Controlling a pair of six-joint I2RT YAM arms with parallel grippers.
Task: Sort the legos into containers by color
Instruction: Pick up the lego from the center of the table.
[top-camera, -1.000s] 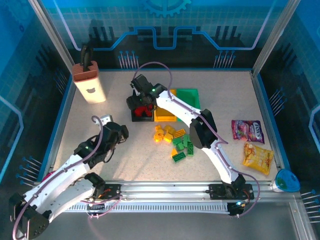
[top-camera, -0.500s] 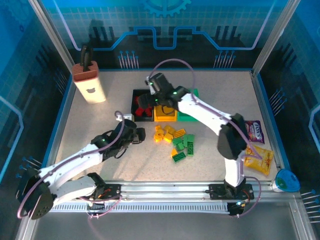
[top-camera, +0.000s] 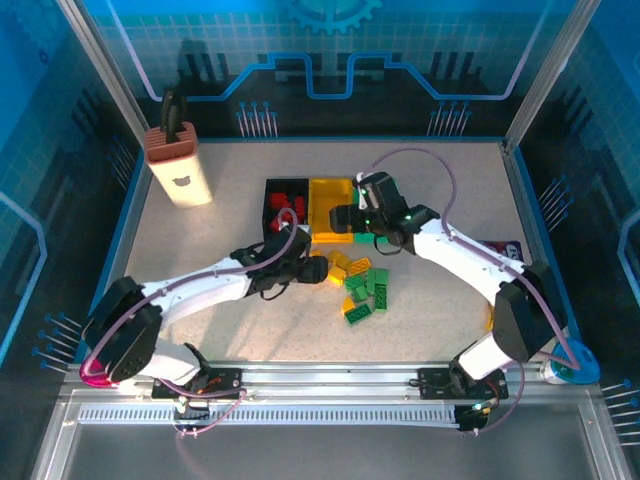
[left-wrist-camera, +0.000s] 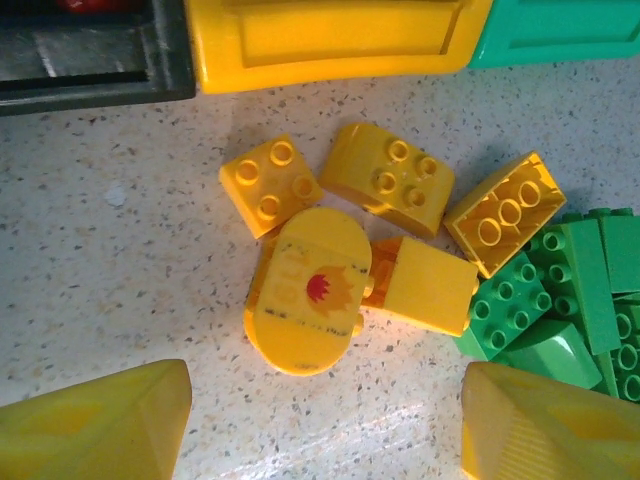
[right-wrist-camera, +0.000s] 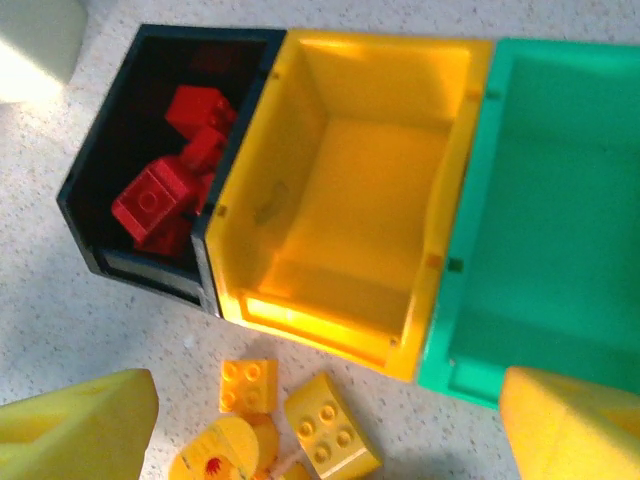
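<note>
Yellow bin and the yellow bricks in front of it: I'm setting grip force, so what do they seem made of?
Yellow bin: looks like moulded hard plastic, smooth and semi-glossy, going by soft highlights on its walls and rounded rim. Yellow bricks: apparently rigid plastic too, glossy, with crisp moulded studs; the rounded brick carries a printed red mark.
</note>
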